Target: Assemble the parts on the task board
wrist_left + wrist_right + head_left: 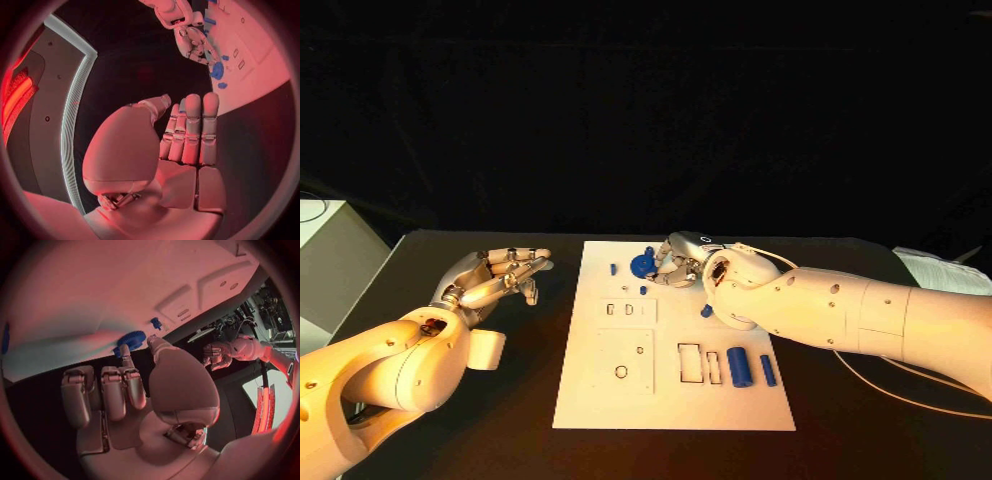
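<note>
A white box-like object (326, 262) stands just off the far left corner of the black table (473, 400), while white papers (945, 270) lie just off the right edge and a white cable (906, 385) lies on the table's right side.

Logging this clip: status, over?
Right hand touching blue gear at task board far end. Left hand open, off-board. Nothing blocking.
</note>
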### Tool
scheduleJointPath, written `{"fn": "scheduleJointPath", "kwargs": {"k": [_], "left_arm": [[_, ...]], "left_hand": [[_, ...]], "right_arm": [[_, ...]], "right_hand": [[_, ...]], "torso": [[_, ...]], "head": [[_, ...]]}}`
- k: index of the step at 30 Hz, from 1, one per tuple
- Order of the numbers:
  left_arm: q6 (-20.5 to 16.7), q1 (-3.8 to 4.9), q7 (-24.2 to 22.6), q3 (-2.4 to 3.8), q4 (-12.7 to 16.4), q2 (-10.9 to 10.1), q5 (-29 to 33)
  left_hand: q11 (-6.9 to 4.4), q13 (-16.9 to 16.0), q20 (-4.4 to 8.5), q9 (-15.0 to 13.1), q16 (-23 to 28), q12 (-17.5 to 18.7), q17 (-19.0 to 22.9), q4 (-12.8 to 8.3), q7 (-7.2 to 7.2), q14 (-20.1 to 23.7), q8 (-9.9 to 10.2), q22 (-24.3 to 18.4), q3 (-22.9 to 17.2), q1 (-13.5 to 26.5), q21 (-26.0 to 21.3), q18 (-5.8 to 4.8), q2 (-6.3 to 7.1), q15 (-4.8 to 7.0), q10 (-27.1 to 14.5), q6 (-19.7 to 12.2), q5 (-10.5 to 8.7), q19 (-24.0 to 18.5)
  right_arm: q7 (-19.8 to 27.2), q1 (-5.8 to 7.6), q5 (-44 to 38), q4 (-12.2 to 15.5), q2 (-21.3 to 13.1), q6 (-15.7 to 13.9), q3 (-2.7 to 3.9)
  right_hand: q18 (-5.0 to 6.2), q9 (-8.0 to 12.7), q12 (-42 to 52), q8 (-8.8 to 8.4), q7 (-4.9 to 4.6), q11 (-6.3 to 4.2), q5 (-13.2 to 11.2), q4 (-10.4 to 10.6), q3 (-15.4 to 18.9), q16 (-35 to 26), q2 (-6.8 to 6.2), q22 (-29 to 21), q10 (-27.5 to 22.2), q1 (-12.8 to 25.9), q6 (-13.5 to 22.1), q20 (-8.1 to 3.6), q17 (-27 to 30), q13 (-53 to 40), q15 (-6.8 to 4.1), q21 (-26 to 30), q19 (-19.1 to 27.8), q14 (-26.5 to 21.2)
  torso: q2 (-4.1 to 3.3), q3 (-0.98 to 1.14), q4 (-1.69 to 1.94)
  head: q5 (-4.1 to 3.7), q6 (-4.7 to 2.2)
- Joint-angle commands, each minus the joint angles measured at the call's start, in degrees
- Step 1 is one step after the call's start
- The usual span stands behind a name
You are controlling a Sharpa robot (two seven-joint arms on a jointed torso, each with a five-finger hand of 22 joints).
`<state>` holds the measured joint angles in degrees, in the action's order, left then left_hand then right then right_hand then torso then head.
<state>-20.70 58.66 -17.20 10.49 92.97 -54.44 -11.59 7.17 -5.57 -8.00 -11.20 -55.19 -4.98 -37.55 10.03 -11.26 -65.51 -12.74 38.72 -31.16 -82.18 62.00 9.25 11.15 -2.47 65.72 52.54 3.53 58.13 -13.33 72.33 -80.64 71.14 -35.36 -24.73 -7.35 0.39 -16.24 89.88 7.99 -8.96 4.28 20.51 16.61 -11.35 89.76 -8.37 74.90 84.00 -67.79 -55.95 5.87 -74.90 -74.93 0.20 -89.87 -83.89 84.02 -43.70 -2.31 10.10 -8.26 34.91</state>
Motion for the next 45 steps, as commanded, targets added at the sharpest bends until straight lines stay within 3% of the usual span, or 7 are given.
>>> {"fn": "scheduleJointPath", "kwargs": {"k": [1,8,13,19,25,34,45], "left_arm": [[0.76,0.01,-0.24,0.05,0.02,0.09,-0.29],[0.85,-0.02,-0.47,0.04,-0.27,0.18,-0.27],[0.99,-0.09,-0.74,0.04,-0.7,0.29,-0.23],[1.37,-0.26,-0.95,0.04,-0.9,0.4,-0.14],[2.45,-0.39,-1.03,0.04,-0.66,0.42,-0.12],[3.36,-0.5,-0.88,0.04,-0.55,0.23,-0.15],[3.69,-0.89,-0.81,0.04,-0.66,0.02,-0.28]], "left_hand": [[-0.02,0.02,-0.12,-0.07,-0.36,0.03,0.07,0.02,0.15,0.41,0.1,0.06,-0.48,-0.52,0.35,0.69,0.14,-0.18,-0.57,-0.41,-0.15,-0.44],[0.01,0.02,-0.14,-0.08,-0.36,0.01,0.11,-0.06,0.12,0.45,0.11,-0.01,-0.63,-0.45,0.35,0.71,0.2,-0.22,-0.61,-0.45,-0.17,-0.56],[0.05,0.0,-0.22,-0.12,-0.06,-0.06,0.32,-0.16,0.13,0.9,0.07,-1.38,-0.9,-0.12,-0.4,0.97,0.37,-0.29,-0.68,-0.48,-0.19,-1.73],[0.06,-0.01,-0.28,-0.17,0.24,-0.13,0.53,-0.3,0.13,1.28,0.01,-2.3,-1.19,0.11,-0.94,1.15,0.47,-0.32,-0.73,-0.46,-0.2,-2.6],[0.06,-0.08,-0.32,-0.24,0.43,-0.33,0.71,-0.31,0.1,1.47,-0.08,-2.51,-1.32,0.54,-1.09,1.19,0.58,-0.34,-0.52,-0.39,-0.24,-2.97],[0.02,-0.11,-0.33,-0.28,0.29,-0.44,0.75,-0.32,0.13,1.21,-0.13,-0.81,-1.37,0.83,-0.11,0.88,0.62,-0.32,-0.43,-0.38,-0.24,-1.9],[0.0,-0.13,-0.33,-0.31,0.22,-0.49,0.75,-0.34,0.15,1.1,-0.17,-0.9,-1.4,0.92,-0.11,0.9,0.62,-0.3,-0.37,-0.34,-0.24,-1.95]], "right_arm": [[0.87,0.06,-0.44,1.38,-1.26,-3.87,0.03],[2.52,1.41,3.58,5.08,-5.62,-7.89,0.21],[8.27,2.71,12.48,7.16,-9.32,-8.22,0.28],[16.76,4.0,20.82,7.84,-14.16,-3.11,0.3],[19.99,4.32,20.13,5.51,-17.18,3.68,0.28],[19.02,3.5,8.88,1.1,-18.16,5.57,0.22],[16.4,1.45,3.69,-1.49,-17.03,4.31,0.21]], "right_hand": [[-0.39,0.07,0.12,0.14,0.16,-0.08,0.39,-0.08,-0.56,0.24,-0.27,15.1,6.0,0.11,-0.04,0.23,-15.1,-15.07,-0.08,-0.13,-6.11,5.98],[-0.39,0.12,0.12,0.01,0.16,-0.1,1.26,-0.44,-1.94,0.24,-1.29,15.1,6.0,-2.03,-0.1,0.13,-15.1,-15.07,-0.17,-0.13,-6.11,5.98],[-0.39,0.31,0.12,-0.45,-0.13,0.11,-1.57,-2.21,-4.57,0.24,-2.92,15.1,6.0,-8.03,0.24,0.16,-15.1,-15.07,-0.08,-0.13,-6.11,5.98],[-0.39,0.37,0.12,-0.56,-0.28,0.25,-2.08,-4.02,-5.34,0.24,-4.54,15.1,6.0,-11.42,0.17,0.28,-15.1,-15.07,0.02,-0.13,-6.11,5.98],[-0.39,0.32,0.12,-0.34,-0.25,0.25,-2.08,-4.63,-5.16,0.24,-5.35,15.1,6.0,-12.75,-0.3,0.26,-15.1,-15.07,-0.01,-0.13,-6.11,5.98],[-0.39,0.47,0.12,-0.61,-0.33,0.29,-5.05,-4.52,-3.84,0.24,-5.5,15.1,6.0,-13.62,0.24,0.31,-15.1,-15.07,0.08,-0.13,-6.11,5.98],[-0.39,0.62,0.12,-0.96,-0.45,0.37,-5.58,-4.33,-2.85,0.24,-5.63,15.1,6.0,-13.99,0.85,0.35,-15.1,-15.07,0.15,-0.13,-6.11,5.98]], "torso": [[0.06,0.03,-0.14],[0.27,0.34,-0.67],[0.46,0.53,-1.03],[0.67,0.69,-1.39],[0.56,0.82,-1.54],[0.37,1.16,-1.86],[0.52,1.13,-1.75]], "head": [[-0.12,-0.21],[-0.16,-0.66],[-0.27,-0.79],[-0.92,-0.96],[-3.57,-2.05],[-4.14,-1.04],[-4.08,0.24]]}}
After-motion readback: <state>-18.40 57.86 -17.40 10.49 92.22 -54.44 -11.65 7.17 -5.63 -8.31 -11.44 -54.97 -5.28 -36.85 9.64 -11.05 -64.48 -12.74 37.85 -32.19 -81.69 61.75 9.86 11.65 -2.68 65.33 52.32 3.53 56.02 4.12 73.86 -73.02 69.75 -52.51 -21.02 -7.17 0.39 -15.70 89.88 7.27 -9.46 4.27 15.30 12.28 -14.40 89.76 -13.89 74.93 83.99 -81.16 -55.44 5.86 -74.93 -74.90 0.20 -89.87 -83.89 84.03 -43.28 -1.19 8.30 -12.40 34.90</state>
